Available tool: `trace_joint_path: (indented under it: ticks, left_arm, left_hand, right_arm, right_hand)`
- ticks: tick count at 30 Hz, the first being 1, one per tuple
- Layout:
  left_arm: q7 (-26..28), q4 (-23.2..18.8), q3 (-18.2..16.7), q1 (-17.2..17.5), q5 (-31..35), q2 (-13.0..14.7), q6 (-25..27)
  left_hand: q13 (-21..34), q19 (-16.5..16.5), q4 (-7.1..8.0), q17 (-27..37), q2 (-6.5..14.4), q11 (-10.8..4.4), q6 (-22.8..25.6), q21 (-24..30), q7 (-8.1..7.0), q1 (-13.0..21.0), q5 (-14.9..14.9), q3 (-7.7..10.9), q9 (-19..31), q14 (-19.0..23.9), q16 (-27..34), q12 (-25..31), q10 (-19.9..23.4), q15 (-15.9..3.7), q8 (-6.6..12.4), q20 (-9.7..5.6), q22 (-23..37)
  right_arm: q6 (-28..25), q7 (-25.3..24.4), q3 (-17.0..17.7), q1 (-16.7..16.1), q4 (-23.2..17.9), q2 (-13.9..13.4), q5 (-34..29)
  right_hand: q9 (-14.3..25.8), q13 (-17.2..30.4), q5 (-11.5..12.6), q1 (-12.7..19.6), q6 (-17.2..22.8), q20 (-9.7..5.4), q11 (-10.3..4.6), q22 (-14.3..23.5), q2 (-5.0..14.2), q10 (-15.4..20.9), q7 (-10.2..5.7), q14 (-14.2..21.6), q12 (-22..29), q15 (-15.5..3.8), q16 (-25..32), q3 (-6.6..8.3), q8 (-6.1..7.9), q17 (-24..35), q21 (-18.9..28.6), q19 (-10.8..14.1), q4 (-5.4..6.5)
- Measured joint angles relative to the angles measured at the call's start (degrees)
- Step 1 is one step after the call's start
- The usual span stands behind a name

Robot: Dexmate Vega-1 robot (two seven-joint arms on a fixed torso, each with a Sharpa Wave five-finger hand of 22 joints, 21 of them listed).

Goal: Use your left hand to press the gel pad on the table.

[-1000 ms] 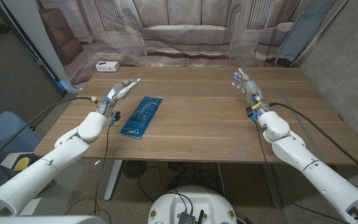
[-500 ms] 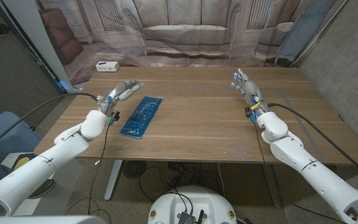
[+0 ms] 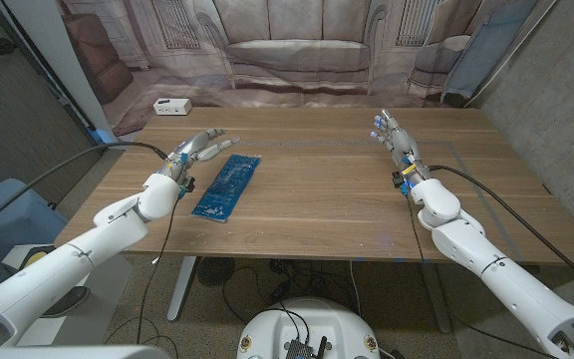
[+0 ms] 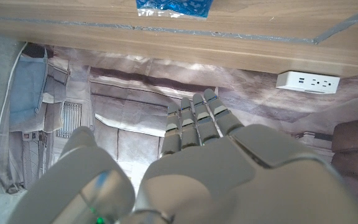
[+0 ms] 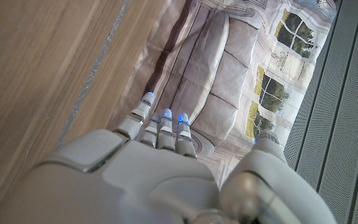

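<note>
Beside the gel pad [image 3: 227, 184], the left hand [image 3: 195, 148] hovers empty, fingers extended.

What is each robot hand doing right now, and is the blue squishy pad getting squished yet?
Left hand: fingers stretched out, holding nothing, beside the pad's far end, not pressing.
Right hand: fingers apart, holding nothing, far from the pad.
Gel pad: lying flat on the table, not pressed.
</note>
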Motion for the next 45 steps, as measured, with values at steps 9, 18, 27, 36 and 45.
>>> trace_joint_path:
  ticks: [9,18,27,36,45]
  left_arm:
    - [3.5,-0.5,1.2,-0.2,4.6,-0.1,0.7]
    - [4.1,-1.1,1.8,-0.2,6.2,0.2,1.2]
    - [5.6,-0.3,2.4,-0.2,8.1,-0.5,1.0]
    - [4.9,-0.8,2.7,-0.5,8.8,0.1,2.5]
    - [-3.0,-3.7,3.6,-1.7,9.0,2.7,6.7]
  left_hand:
    - [0.1,1.7,-0.46,0.0,0.3,-0.98,2.6,-0.2,-0.50,0.3,0.0,-0.02,0.0,2.1,0.0,0.0,2.2,-0.87,0.00,0.32,0.0]
    - [0.1,2.0,-0.88,0.0,1.0,-1.80,4.2,-0.4,-0.68,1.0,0.0,0.40,0.0,2.9,0.0,0.0,3.1,-1.59,0.45,0.09,0.0]
    - [0.1,4.6,-1.53,-0.2,1.3,-2.71,8.3,-0.4,-0.88,1.8,-0.5,0.71,0.0,6.6,0.4,0.9,7.2,-2.50,0.89,0.35,0.0]
    - [0.1,4.1,-1.53,0.0,1.6,-1.86,7.3,-1.5,-1.19,2.0,-0.8,0.71,0.0,5.3,-0.8,0.0,5.7,-2.01,-0.22,1.07,0.0]
    - [0.1,2.7,-1.76,0.0,1.6,-1.79,5.3,-2.2,-1.28,2.0,-0.8,0.47,0.0,2.1,-1.6,-1.5,3.0,-1.91,-1.19,1.14,0.0]
  right_arm:
    - [0.6,0.4,-0.2,0.5,0.8,0.4,0.0]
    - [0.9,0.5,-0.2,0.7,1.2,0.6,0.0]
    - [0.4,0.6,-0.3,1.1,1.4,0.6,0.1]
    - [-0.9,0.3,-0.5,1.6,0.6,0.4,-0.1]
    - [-1.4,-0.3,-0.6,1.5,-0.1,0.4,-0.2]
  right_hand:
    - [0.0,0.0,0.0,0.0,0.0,0.31,0.00,0.0,0.00,0.0,0.00,0.0,0.0,0.00,0.0,0.00,0.00,0.0,0.0,0.3,0.00]
    - [0.0,0.0,0.0,0.4,0.3,0.31,0.32,0.0,0.39,0.3,-0.31,0.0,0.0,0.00,0.0,0.00,0.00,0.0,0.0,0.3,0.00]
    - [0.0,0.0,0.0,0.4,0.3,0.31,0.01,0.0,0.39,0.6,-0.31,0.0,0.0,0.00,0.0,0.00,0.00,0.0,0.0,0.3,0.00]
    - [0.0,0.0,0.0,0.4,0.3,0.30,0.00,0.0,0.38,0.6,-0.31,0.0,0.0,0.00,0.0,0.00,0.00,0.0,0.0,0.3,0.01]
    - [0.0,0.0,0.0,0.4,0.3,0.30,0.01,0.0,0.38,0.6,-0.31,0.0,0.0,0.00,0.0,-0.23,0.00,0.0,0.0,0.3,-0.21]
